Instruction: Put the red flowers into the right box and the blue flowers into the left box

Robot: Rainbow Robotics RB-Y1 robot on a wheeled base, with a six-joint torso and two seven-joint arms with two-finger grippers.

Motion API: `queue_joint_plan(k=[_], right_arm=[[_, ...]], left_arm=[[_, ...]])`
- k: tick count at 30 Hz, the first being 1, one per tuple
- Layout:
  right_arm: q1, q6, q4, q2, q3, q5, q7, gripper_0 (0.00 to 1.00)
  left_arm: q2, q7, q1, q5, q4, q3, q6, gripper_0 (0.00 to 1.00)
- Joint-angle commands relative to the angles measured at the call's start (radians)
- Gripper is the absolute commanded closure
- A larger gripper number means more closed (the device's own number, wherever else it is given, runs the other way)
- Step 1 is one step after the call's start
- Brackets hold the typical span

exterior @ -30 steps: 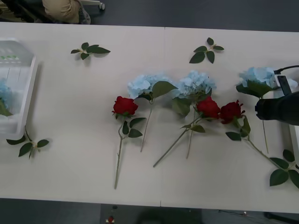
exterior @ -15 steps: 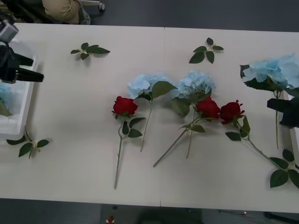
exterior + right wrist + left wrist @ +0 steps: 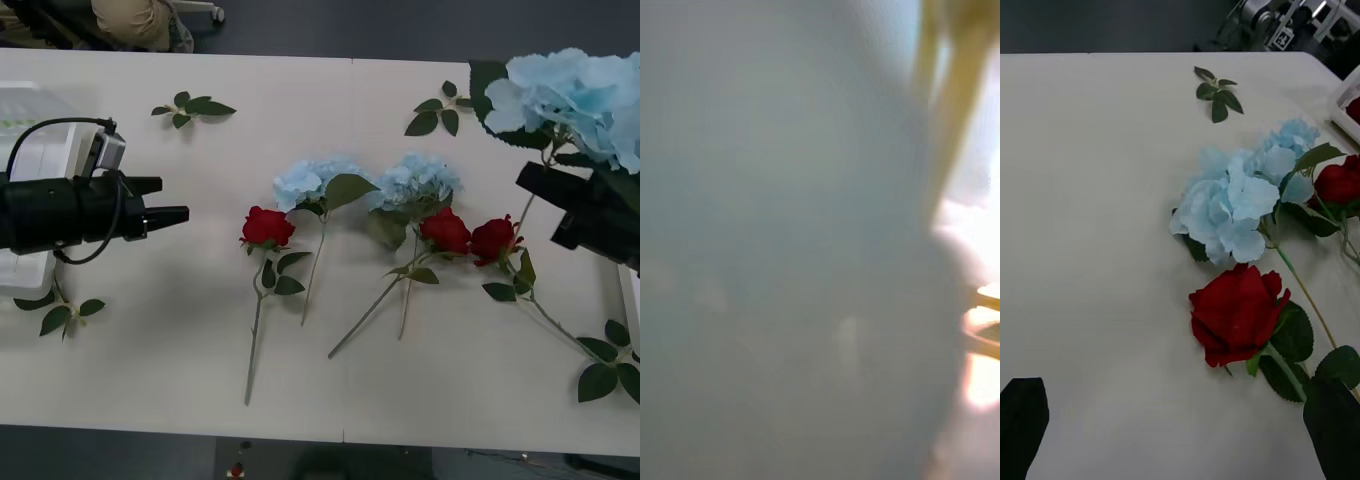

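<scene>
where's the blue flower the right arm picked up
In the front view it is at the far right, held up off the table by the right gripper: the blue flower hangs above and right of the two red roses.

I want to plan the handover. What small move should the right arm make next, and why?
Probably carry the blue flower leftward across the table toward the left box. The right gripper holds it lifted on the right side, while blue flowers belong left; the left gripper reaches out open.
</scene>
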Motion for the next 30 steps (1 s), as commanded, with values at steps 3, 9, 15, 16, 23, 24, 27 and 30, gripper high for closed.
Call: queue_joint_plan(k=[3,9,15,16,23,24,27,30], right_arm=[[-0.094,0.008,0.01,0.116,0.098,0.019,0.026,1.0],[-0.185,0.007,0.053,0.163,0.208,0.09,0.026,1.0],[-0.294,-0.024,0.151,0.177,0.334,0.114,0.026,1.0],[-0.32,-0.029,0.182,0.186,0.354,0.114,0.026,1.0],[-0.41,-0.076,0.306,0.254,0.412,0.116,0.026,1.0],[-0.415,-0.082,0.314,0.257,0.418,0.114,0.026,1.0],[-0.422,-0.102,0.321,0.258,0.435,0.114,0.026,1.0],[-0.421,-0.107,0.321,0.258,0.445,0.114,0.026,1.0]], left_arm=[[-0.026,0.01,0.008,-0.044,-0.013,0.0,-0.002,0.0],[-0.054,0.01,0.008,-0.112,-0.023,-0.009,0.009,0.0],[-0.069,0.01,0.008,-0.146,-0.124,-0.011,0.068,0.0],[-0.074,0.01,0.008,-0.165,-0.156,-0.011,0.078,0.0],[-0.158,0.083,0.017,-0.208,-0.288,-0.015,0.094,0.0],[-0.177,0.081,0.02,-0.205,-0.291,-0.015,0.095,0.0],[-0.233,0.071,0.039,-0.201,-0.308,-0.015,0.095,0.0],[-0.276,0.058,0.074,-0.199,-0.343,-0.015,0.095,0.0]])
